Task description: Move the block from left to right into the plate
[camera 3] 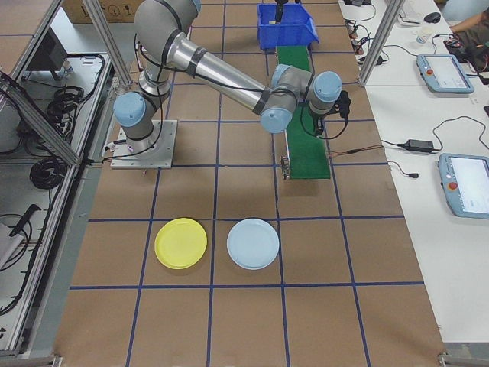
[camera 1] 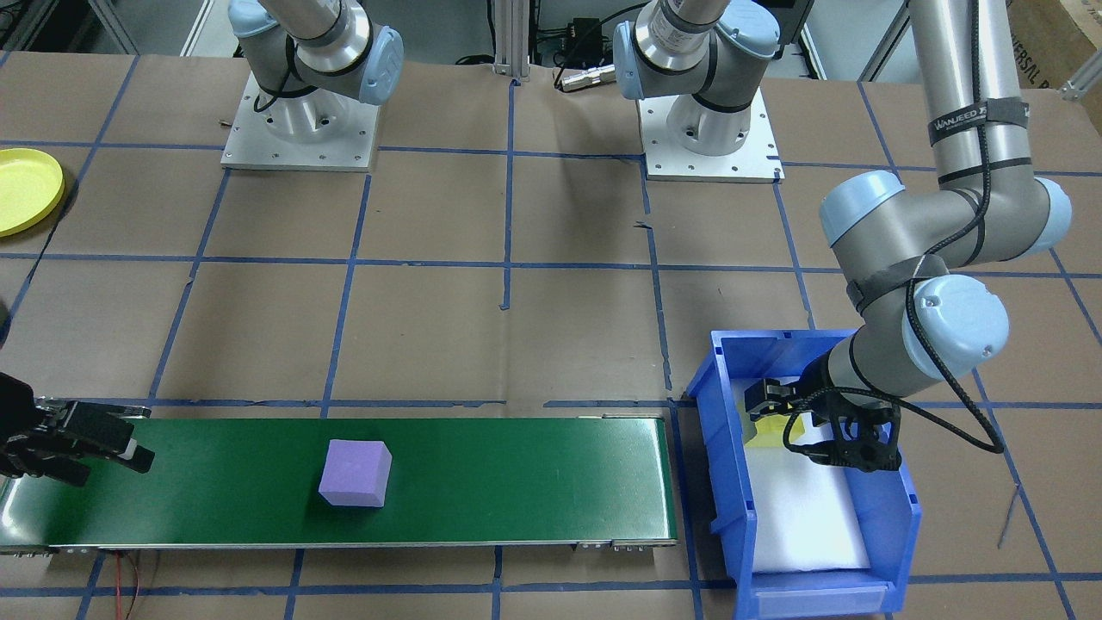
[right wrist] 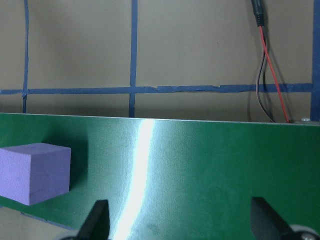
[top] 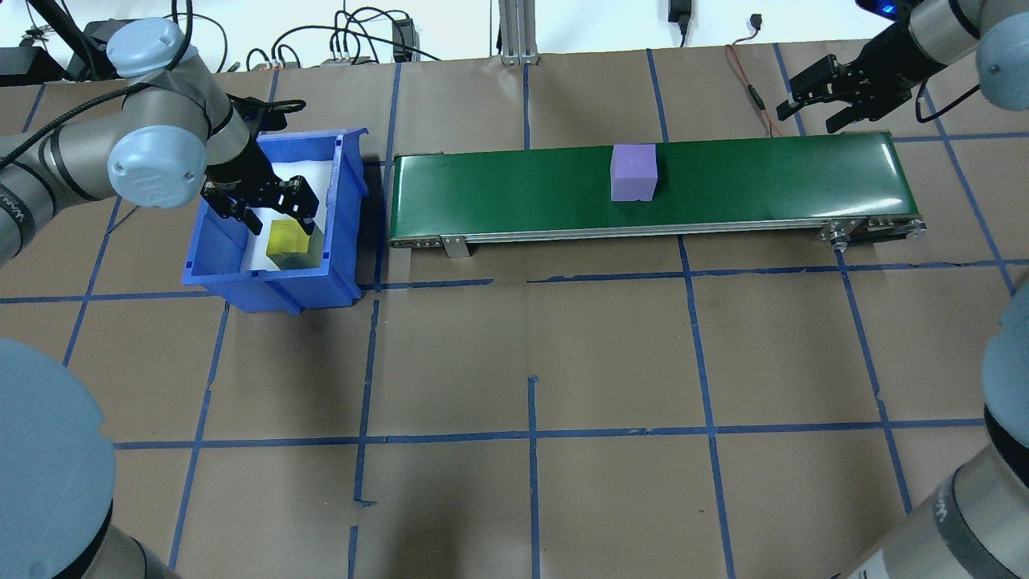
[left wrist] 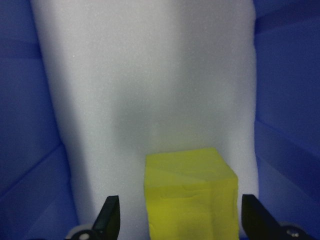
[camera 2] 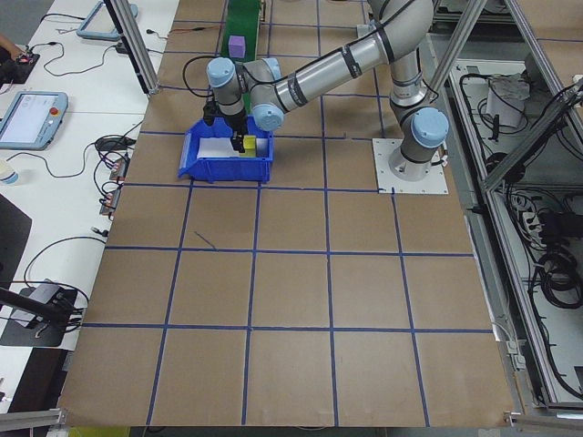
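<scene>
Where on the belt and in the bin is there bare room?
The belt is bare either side of the purple block. The bin is mostly bare, but the left gripper straddles the yellow block.

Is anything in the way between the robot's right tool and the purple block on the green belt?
No. The right tool hangs open at the belt's end, and only bare belt lies between it and the purple block.
</scene>
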